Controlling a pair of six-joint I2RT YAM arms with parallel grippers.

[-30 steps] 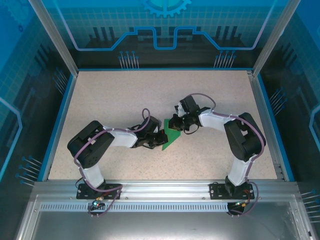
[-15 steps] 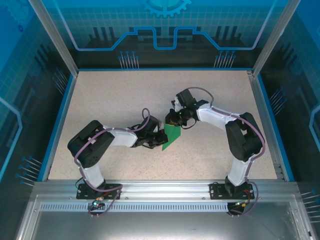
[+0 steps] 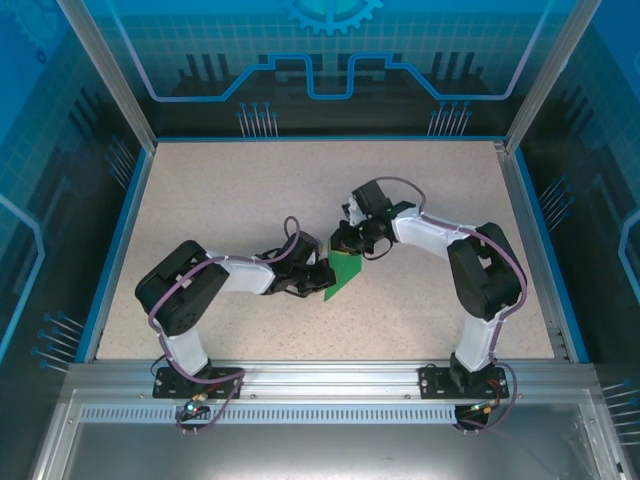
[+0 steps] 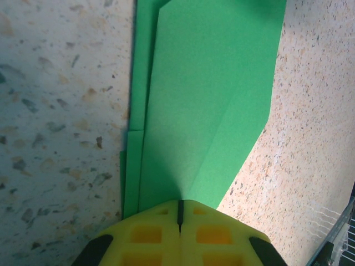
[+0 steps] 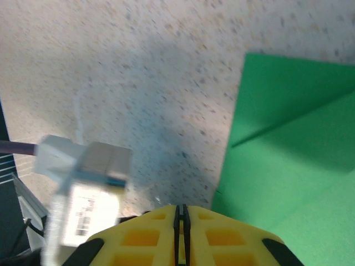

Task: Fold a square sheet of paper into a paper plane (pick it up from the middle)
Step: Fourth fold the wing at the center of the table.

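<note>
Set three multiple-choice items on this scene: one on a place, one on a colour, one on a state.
1. Where does the green paper lie?
A. near the table's middle
B. at the far left corner
C. on the metal rail

2. What colour are the left gripper's fingers?
A. red
B. yellow
C. white

3. What state is the green paper in?
A. flat and unfolded
B. folded, with creases
C. crumpled into a ball

Answers:
1 A: the top view shows it mid-table.
2 B: the left wrist view shows them yellow.
3 B: layered edges and crease lines show there.
</note>
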